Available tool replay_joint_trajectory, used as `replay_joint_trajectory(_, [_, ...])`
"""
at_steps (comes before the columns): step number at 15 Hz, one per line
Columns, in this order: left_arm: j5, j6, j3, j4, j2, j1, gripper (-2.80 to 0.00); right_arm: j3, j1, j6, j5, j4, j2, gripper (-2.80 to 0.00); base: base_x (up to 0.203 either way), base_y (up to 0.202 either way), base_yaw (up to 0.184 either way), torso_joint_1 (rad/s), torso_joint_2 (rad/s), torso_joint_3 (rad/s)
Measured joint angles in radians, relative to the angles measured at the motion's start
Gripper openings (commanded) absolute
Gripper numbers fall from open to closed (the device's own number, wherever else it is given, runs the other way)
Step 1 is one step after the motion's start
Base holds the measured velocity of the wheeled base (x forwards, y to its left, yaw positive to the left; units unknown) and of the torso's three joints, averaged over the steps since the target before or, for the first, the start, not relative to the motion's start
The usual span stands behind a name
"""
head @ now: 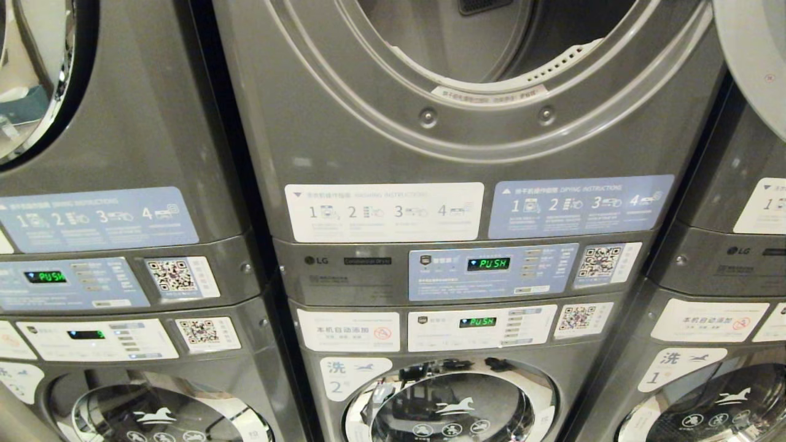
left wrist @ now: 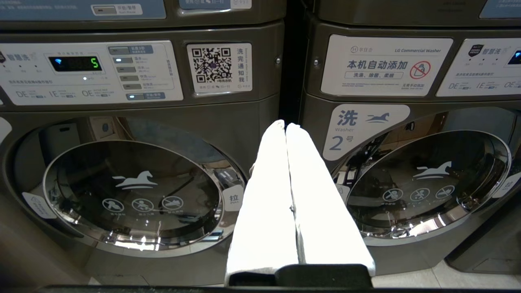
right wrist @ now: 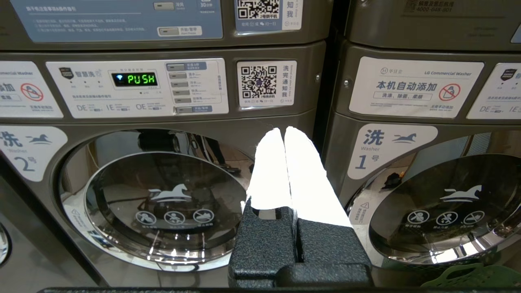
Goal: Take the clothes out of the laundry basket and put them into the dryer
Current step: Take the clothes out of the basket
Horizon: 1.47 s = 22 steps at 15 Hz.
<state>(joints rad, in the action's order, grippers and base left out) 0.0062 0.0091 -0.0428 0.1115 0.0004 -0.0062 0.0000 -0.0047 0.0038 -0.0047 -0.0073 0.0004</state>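
The dark grey dryer fills the middle of the head view, its round opening uncovered and its pale door swung out at the upper right. Below it sits the washer labelled 2. A sliver of the green laundry basket shows low in the right wrist view, under the washer labelled 1. No clothes are in view. My left gripper is shut and empty, pointing at the gap beside washer 2. My right gripper is shut and empty too, between washers 2 and 1. Neither arm shows in the head view.
Same-looking stacks stand close on both sides: one with a closed chrome-ringed door on the left, another on the right. Control panels reading PUSH run across the middle. A strip of light floor lies at the machines' feet.
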Motion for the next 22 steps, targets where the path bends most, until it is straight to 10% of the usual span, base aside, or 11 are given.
replay_joint_trajectory(22, [0.001, -0.001, 0.0, 0.0, 0.0, 0.0, -2.8, 0.0, 0.0, 0.0, 0.0, 0.0, 0.0, -2.8, 0.0, 0.0, 0.0, -0.191, 0.39, 0.201])
